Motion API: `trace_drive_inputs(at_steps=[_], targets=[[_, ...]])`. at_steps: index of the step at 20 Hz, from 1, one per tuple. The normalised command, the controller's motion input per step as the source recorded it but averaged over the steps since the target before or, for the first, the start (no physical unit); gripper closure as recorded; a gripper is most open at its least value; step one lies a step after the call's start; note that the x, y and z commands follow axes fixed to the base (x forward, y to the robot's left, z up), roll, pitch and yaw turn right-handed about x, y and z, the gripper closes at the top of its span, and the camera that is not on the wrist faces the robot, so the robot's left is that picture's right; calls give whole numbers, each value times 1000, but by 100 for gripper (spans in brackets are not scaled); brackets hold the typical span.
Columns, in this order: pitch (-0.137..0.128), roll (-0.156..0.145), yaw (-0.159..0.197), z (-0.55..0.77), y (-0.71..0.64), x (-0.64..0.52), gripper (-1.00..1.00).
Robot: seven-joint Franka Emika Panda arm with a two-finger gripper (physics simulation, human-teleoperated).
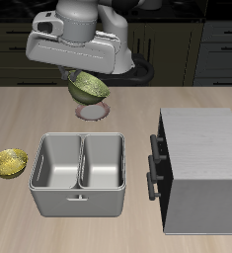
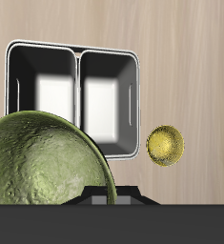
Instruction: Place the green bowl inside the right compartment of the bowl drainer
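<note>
Holding the green bowl (image 1: 88,87) tilted by its rim, the gripper (image 1: 85,75) could drop it before the bowl drainer (image 1: 78,202).

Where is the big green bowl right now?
The green bowl is up in the air, tilted, held by the gripper, above the table behind the bowl drainer. It is not in a well yet.

No text, label, brand, number or sign can be read anywhere in either view, neither on the bowl drainer (image 1: 78,173) nor on the grey box (image 1: 198,168) beside it.
</note>
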Motion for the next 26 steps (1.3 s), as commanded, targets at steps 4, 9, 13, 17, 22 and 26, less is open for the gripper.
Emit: trace_drive_inputs(at_steps=[4,9,13,17,22,26], targets=[[21,-25,-3,-208,-114,10,100],[11,-13,-18,-139,-151,-36,100],[7,-22,2,-96,-87,-5,100],[7,-30,-25,-73,-156,0,100],[11,-7,1,-122,-117,1,100],[14,27,9,-260,37,24,100]])
